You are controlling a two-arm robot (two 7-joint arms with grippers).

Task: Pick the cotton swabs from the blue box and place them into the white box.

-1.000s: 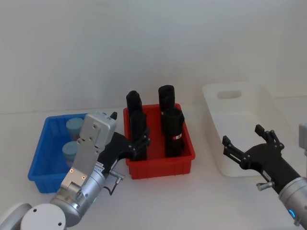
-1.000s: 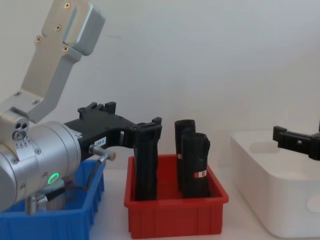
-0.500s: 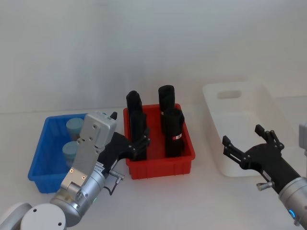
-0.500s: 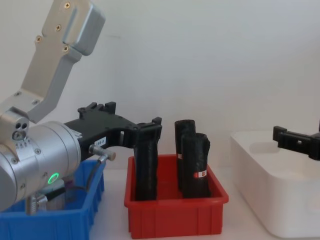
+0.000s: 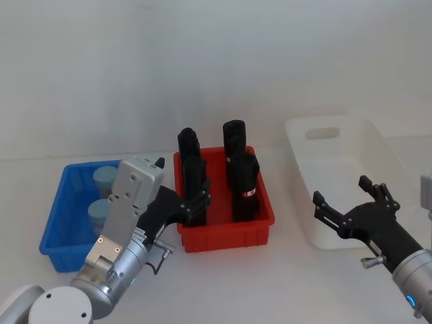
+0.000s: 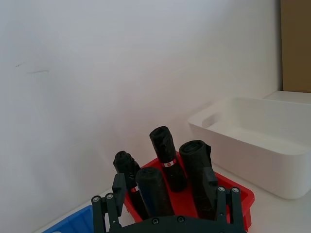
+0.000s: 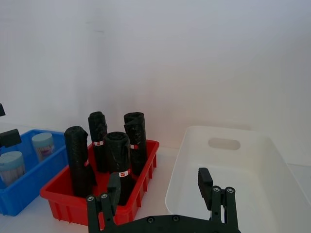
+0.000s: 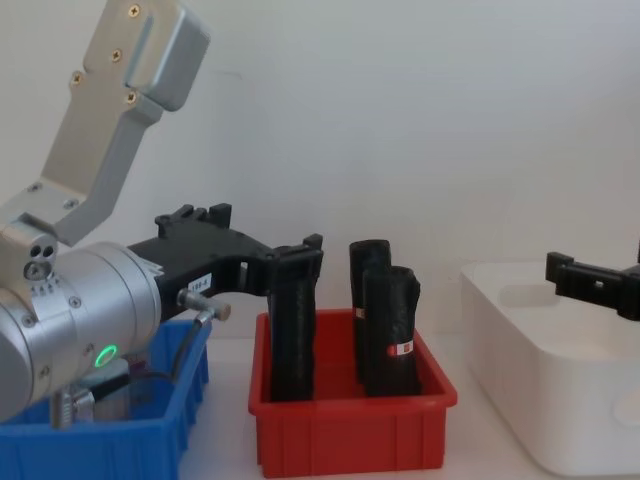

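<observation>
Two cotton swabs tubs (image 5: 106,179) (image 5: 100,212) with pale blue caps stand in the blue box (image 5: 52,223) at the left; the right wrist view also has these swabs (image 7: 43,144). My left gripper (image 5: 182,179) hovers open and empty between the blue box and the red bin, level with the black rolls (image 8: 270,240). The white box (image 5: 298,169) sits at the right with nothing inside. In front of its near edge my right gripper (image 5: 341,190) hangs open, holding nothing.
A red bin (image 5: 226,236) with several upright black rolls (image 5: 243,179) stands between the blue box and the white box. A plain white wall closes the back. Bare table lies in front of all three containers.
</observation>
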